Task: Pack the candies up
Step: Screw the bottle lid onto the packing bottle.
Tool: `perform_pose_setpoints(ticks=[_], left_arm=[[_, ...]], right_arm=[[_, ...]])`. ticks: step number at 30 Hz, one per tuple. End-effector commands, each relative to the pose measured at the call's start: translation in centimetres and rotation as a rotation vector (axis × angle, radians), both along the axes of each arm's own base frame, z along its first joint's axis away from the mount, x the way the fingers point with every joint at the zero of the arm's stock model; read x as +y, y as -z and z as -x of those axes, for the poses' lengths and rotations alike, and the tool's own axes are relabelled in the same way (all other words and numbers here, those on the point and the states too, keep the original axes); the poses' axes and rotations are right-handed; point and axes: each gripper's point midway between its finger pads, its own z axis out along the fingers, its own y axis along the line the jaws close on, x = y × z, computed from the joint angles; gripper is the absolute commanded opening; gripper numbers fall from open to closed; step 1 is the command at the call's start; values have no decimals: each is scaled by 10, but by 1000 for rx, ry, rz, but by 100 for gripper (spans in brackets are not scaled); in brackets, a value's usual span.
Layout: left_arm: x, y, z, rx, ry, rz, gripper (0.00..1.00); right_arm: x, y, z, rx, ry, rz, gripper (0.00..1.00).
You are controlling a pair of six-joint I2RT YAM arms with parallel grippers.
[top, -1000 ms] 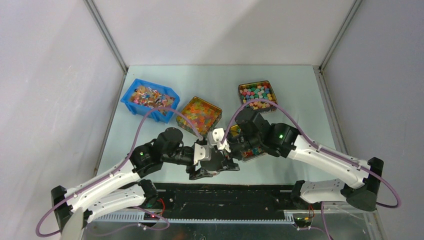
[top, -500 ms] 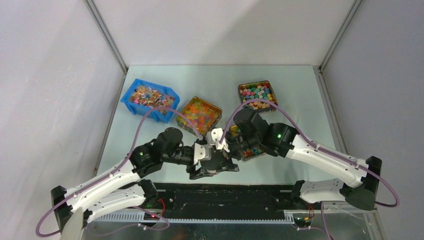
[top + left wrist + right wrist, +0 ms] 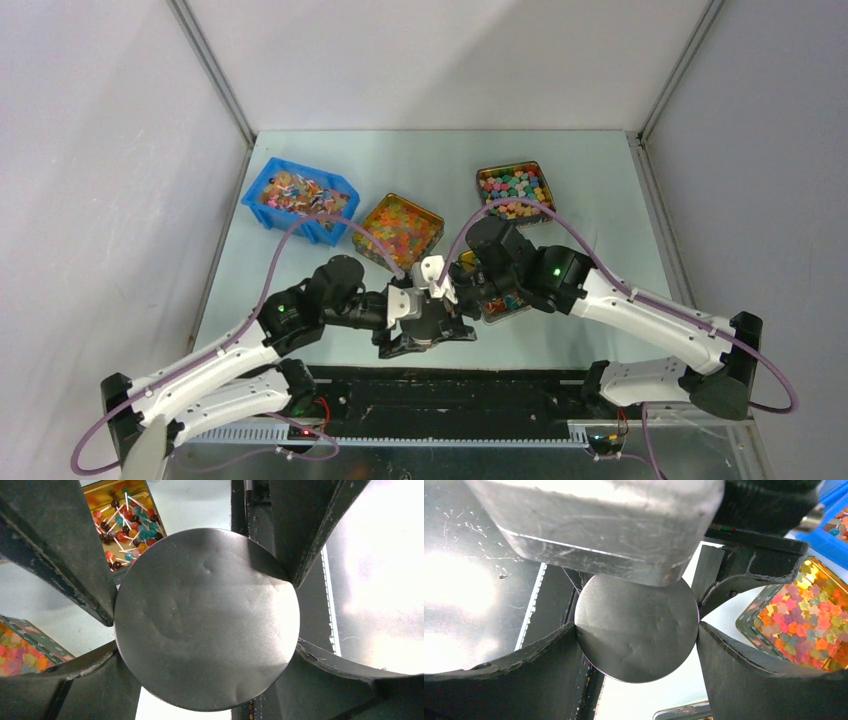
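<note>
The left end effector and the right end effector both squeeze one round grey tin. The candies lie in a gold box on the surface close by.

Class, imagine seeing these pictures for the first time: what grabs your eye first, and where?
Front and centre, the left gripper and right gripper both clamp one round grey disc that fills both wrist views. Behind them glow bright sweets: a blue bin far left, a gold tin of orange gummies beside it, the candies under the right arm.
</note>
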Motion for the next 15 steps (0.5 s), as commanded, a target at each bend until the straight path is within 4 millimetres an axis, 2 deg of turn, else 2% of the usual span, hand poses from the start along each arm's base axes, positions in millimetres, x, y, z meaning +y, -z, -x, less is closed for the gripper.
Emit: perform_pose_setpoints(ticks=[1, 9, 15], left_arm=[[-11, -52, -11, -65, -54, 152, 45], [-6, -62, -44, -64, -273, 179, 42], [-5, -70, -58, -89, -348, 207, 41]], right_arm=[[6, -1, -13, -11, 75, -3, 77], [6, 0, -30, -12, 254, 24, 77], [13, 1, -37, 1, 373, 26, 79]])
